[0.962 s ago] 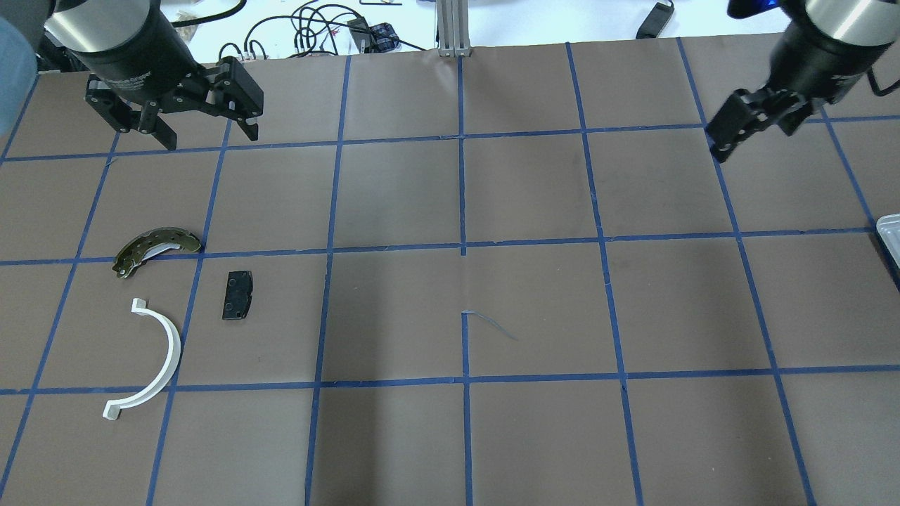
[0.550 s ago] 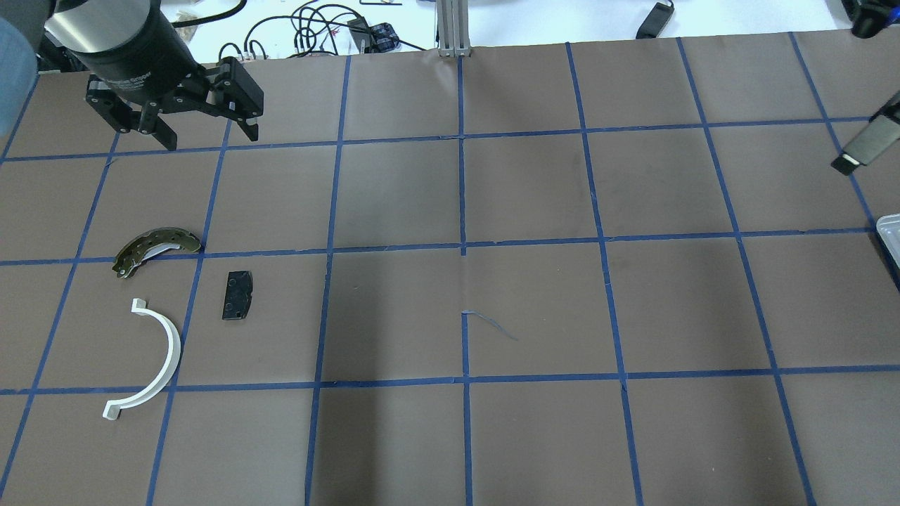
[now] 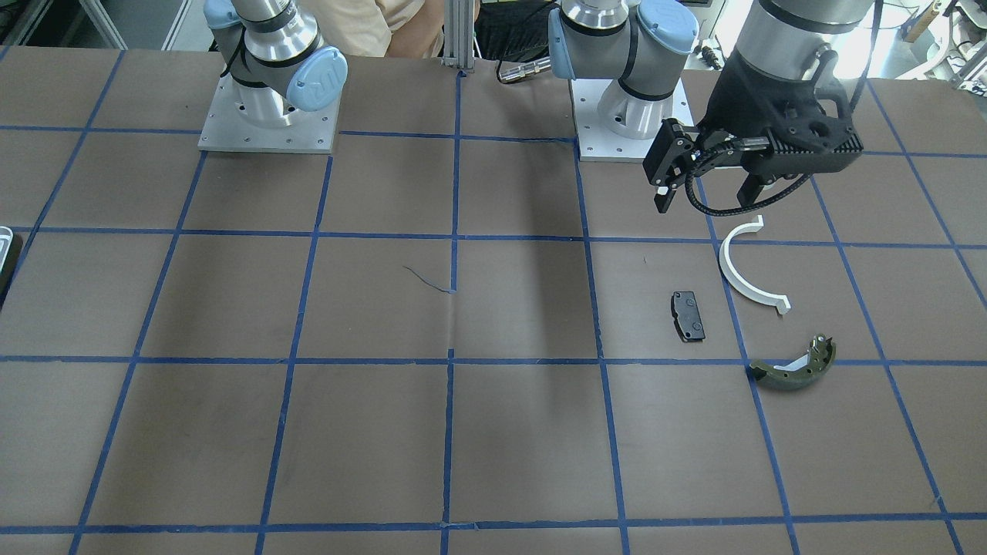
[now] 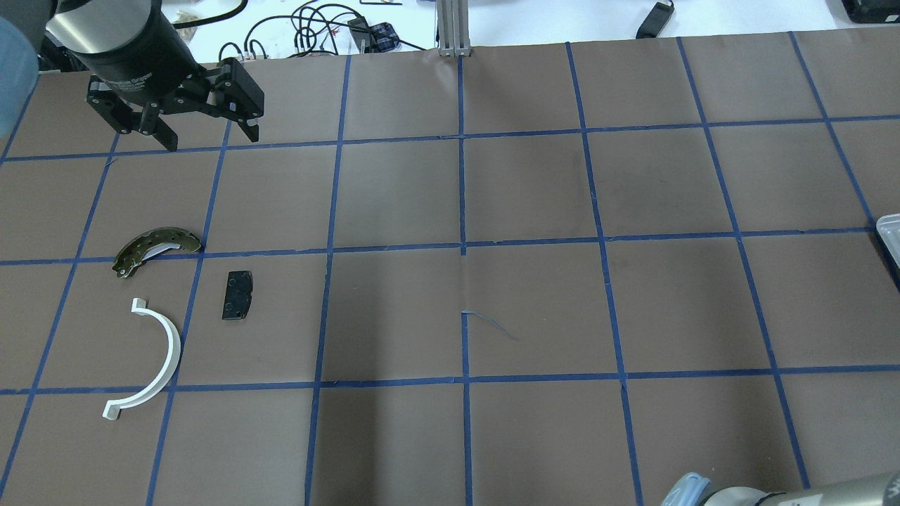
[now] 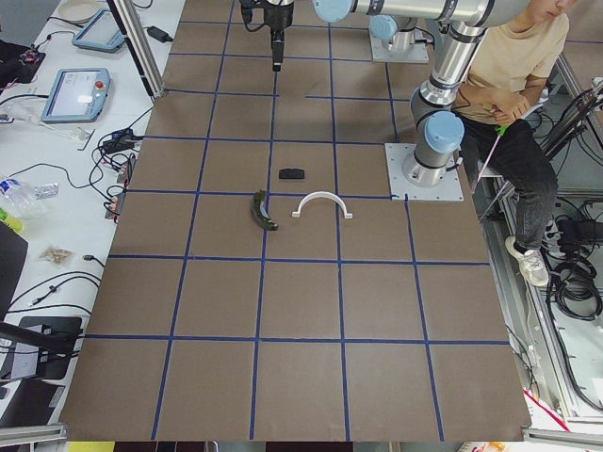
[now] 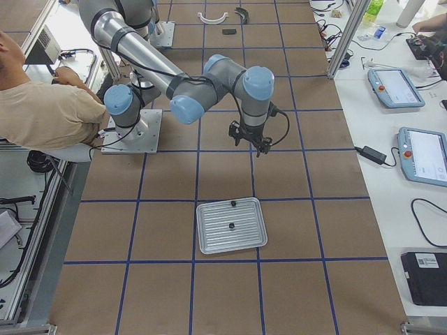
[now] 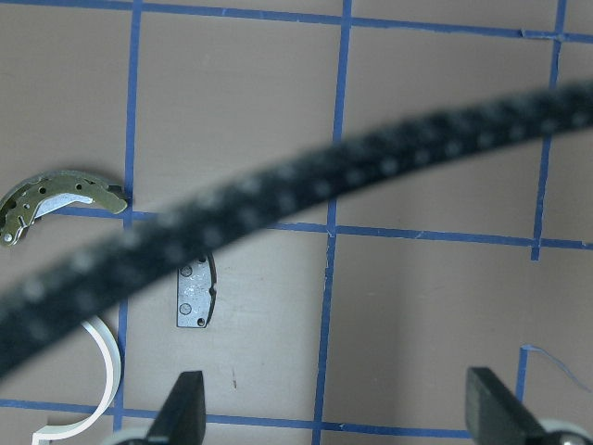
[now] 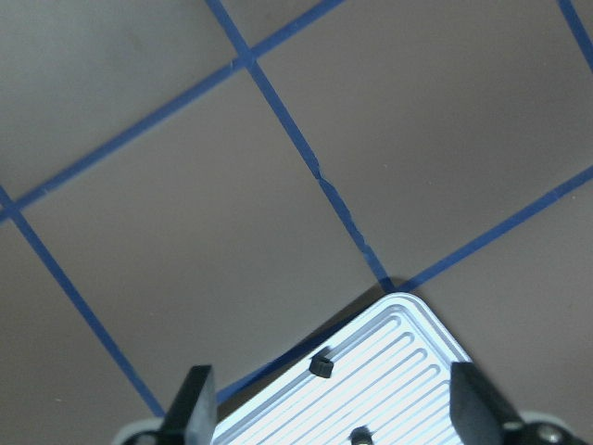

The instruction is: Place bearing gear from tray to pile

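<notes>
arms (image 3: 779, 31) silver — blue joint caps (image 3: 318, 81) | jaws black | cable (image 7: 278, 185) black, looped

Your left hand (image 4: 211, 139) hangs above the tabletop (image 4: 534, 302), its two fingers (image 7: 188, 408) spread wide and empty. They point down from the dark wrist housing at the end of the left arm (image 4: 116, 35), which comes in steeply from above. Your right arm (image 6: 202, 80) reaches well out from its base, folded at the elbow, with the last joint turned straight down. The right hand (image 8: 329, 371) is spread just the same, empty and clear of the tabletop.
</notes>
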